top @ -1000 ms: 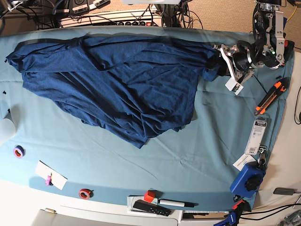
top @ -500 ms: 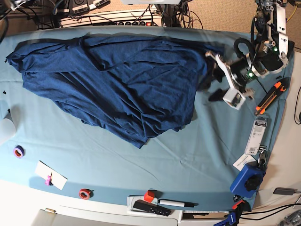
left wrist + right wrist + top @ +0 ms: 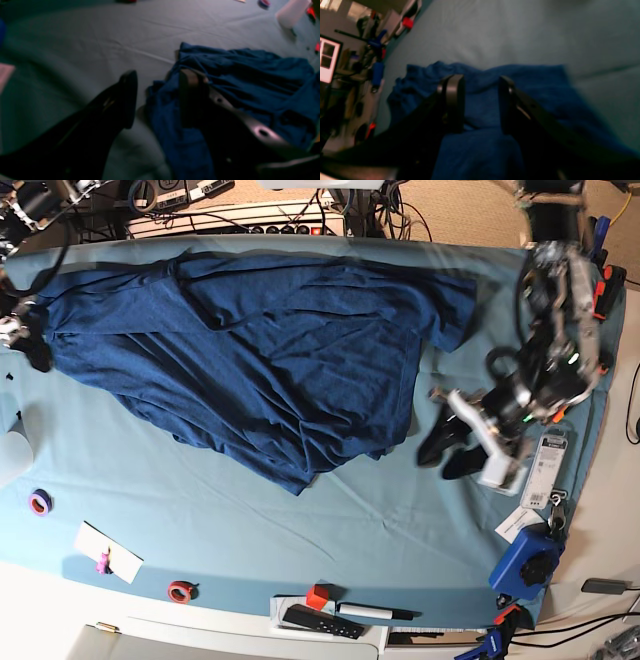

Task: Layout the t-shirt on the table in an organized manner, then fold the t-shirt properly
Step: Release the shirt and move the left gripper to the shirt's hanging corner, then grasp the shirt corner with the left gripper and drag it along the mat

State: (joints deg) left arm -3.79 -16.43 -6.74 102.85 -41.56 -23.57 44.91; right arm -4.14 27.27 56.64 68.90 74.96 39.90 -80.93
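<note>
The dark navy t-shirt [image 3: 250, 350] lies spread and wrinkled across the far half of the table [image 3: 300, 520], with its right sleeve [image 3: 450, 305] lying flat. My left gripper [image 3: 442, 457] hovers open just right of the shirt's lower edge. In the left wrist view, the left gripper [image 3: 158, 75] has its jaws apart over a bunched shirt edge [image 3: 165, 120]. My right gripper [image 3: 35, 350] is at the shirt's left end. In the right wrist view, the right gripper [image 3: 480, 80] has its fingers [image 3: 455, 100] spread over the blue fabric [image 3: 480, 110], and I cannot see any cloth pinched.
Along the front edge lie a purple tape roll [image 3: 40, 502], a white card [image 3: 110, 552], a red tape roll [image 3: 180, 590], a red cube [image 3: 318, 595], a remote [image 3: 318, 620] and a pen [image 3: 375, 612]. Tags [image 3: 545, 470] and a blue clamp [image 3: 527, 560] sit at the right.
My left gripper moved away from the right sleeve and swung toward the front, beside the shirt's lower edge. The sleeve now lies flat. My right gripper has come into the base view at the left.
</note>
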